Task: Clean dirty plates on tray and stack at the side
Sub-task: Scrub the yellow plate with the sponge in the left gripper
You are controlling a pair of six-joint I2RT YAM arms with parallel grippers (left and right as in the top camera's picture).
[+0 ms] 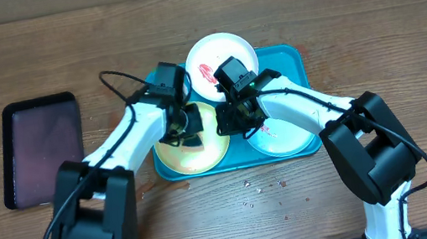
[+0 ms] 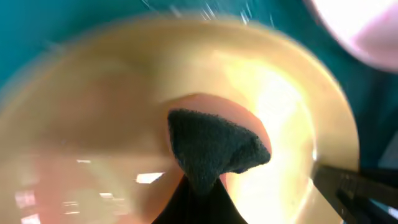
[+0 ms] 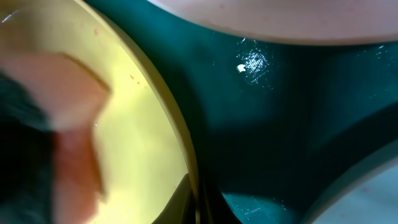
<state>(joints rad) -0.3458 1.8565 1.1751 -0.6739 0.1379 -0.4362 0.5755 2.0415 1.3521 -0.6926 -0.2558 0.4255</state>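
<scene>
Left gripper [image 1: 187,128] clenches a dark-sided sponge [image 2: 214,149] on the yellow-green plate [image 1: 187,155]; right gripper [image 1: 235,118]: hold unclear, so wiping may skid the plate.

Three plates [image 1: 220,52] are crowding the tray [image 1: 293,60], with the left hand [image 1: 185,129], clamping a sponge [image 2: 211,146], and the right hand [image 1: 239,119] blocking its middle. Bare counter [image 1: 102,51] is separating it from the black tray [image 1: 40,150].

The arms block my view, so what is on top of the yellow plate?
A dark-sided pink sponge rests on the yellow plate, with pinkish smears around it. What lies under the sponge is covered.
</scene>
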